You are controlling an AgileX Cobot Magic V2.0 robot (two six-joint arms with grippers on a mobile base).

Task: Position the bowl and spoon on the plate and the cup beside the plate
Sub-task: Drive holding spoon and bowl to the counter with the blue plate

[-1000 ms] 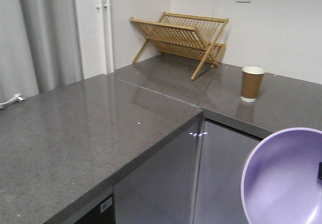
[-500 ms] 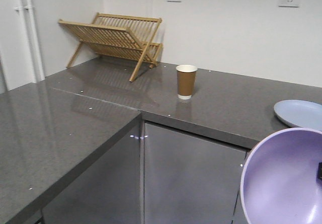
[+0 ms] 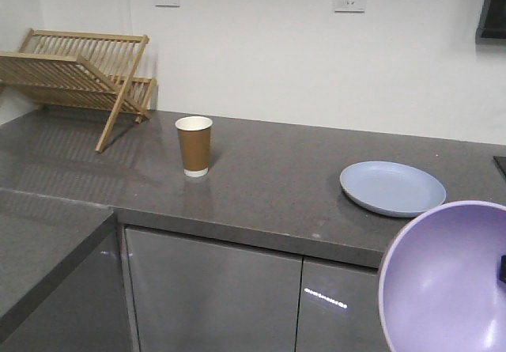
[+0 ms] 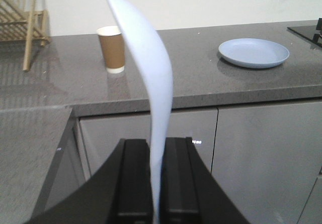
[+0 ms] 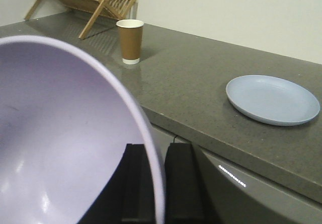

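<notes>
The right gripper (image 5: 156,156) is clamped on the rim of the lavender bowl (image 5: 65,133). The pale blue plate (image 5: 272,99) lies ahead on the grey countertop (image 5: 191,83), toward the frame's right. The left gripper (image 4: 156,151) pinches the spoon (image 4: 151,73), long axis upward. The paper cup (image 3: 194,145) stands well left of the plate. The fingers show only in the wrist views.

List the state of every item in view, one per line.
bowl: tilted, empty, rim clamped in right gripper.
spoon: upright, clamped in left gripper.
plate: flat on the counter, empty.
cup: upright on the counter, apart from the plate.
drying rack: unfolded, empty.
</notes>
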